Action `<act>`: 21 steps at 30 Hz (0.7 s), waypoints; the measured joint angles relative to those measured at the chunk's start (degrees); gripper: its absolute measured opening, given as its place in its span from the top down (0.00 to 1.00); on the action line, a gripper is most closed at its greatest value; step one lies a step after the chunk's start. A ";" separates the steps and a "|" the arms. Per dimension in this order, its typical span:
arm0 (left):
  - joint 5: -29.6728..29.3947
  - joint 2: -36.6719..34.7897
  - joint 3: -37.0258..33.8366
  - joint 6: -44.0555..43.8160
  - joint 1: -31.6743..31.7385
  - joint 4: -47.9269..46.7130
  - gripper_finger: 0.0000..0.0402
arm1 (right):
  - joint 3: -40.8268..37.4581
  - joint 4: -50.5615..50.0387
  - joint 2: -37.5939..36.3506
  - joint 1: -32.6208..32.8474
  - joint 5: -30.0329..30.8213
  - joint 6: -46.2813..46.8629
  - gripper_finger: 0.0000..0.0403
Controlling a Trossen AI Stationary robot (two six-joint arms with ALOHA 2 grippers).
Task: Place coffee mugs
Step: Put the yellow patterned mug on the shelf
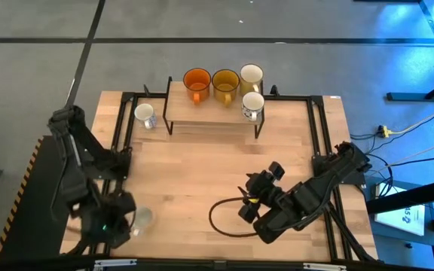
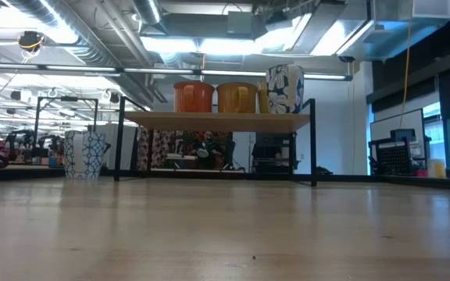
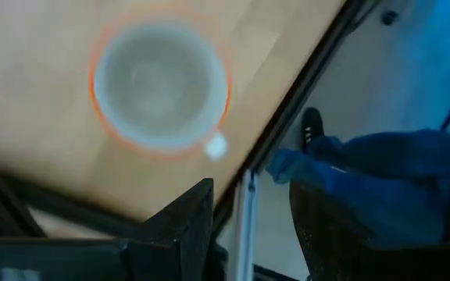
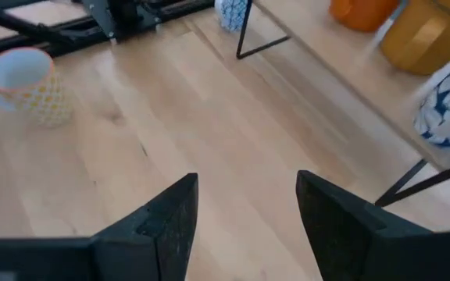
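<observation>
An orange mug [image 1: 197,81], an amber-brown mug [image 1: 225,84], a cream-yellow mug [image 1: 251,74] and a white mug with a blue flower print [image 1: 252,105] stand upright on a wooden shelf [image 1: 209,113] at the table's far side. A white mug with a blue pattern [image 1: 146,114] stands on the table left of the shelf. A white mug with a yellow pattern [image 1: 142,218] stands near the near left corner. My left gripper [image 3: 248,226] is open and empty, above and beside that mug [image 3: 160,84]. My right gripper [image 4: 244,218] is open and empty over the table's near right part.
A black frame [image 1: 126,135] runs along the table's edges. A black cable loop [image 1: 224,222] hangs from my right arm above the table. The middle of the wooden table [image 1: 202,165] is bare. A person's blue trouser leg [image 3: 381,164] shows beyond the table's edge.
</observation>
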 joint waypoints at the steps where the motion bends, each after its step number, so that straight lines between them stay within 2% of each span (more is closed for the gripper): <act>1: 0.09 1.02 0.00 -3.81 -1.44 0.10 0.59 | 0.03 0.01 0.21 -0.17 0.74 -0.24 0.49; 4: 0.30 4.13 0.00 -13.24 -4.55 0.09 0.59 | 0.02 -0.33 0.48 -0.38 1.13 -0.78 0.49; 6: 0.31 6.26 0.00 -16.51 -5.71 0.09 0.59 | 0.02 -0.39 0.47 -0.40 1.18 -1.49 0.49; 15: -0.90 11.73 0.00 -20.65 -5.41 0.02 0.51 | 0.02 -0.88 0.45 -0.37 1.12 -1.53 0.49; 21: -2.23 16.50 0.00 -22.37 -5.66 0.43 0.50 | 0.02 -1.08 0.45 -0.38 0.69 -1.53 0.49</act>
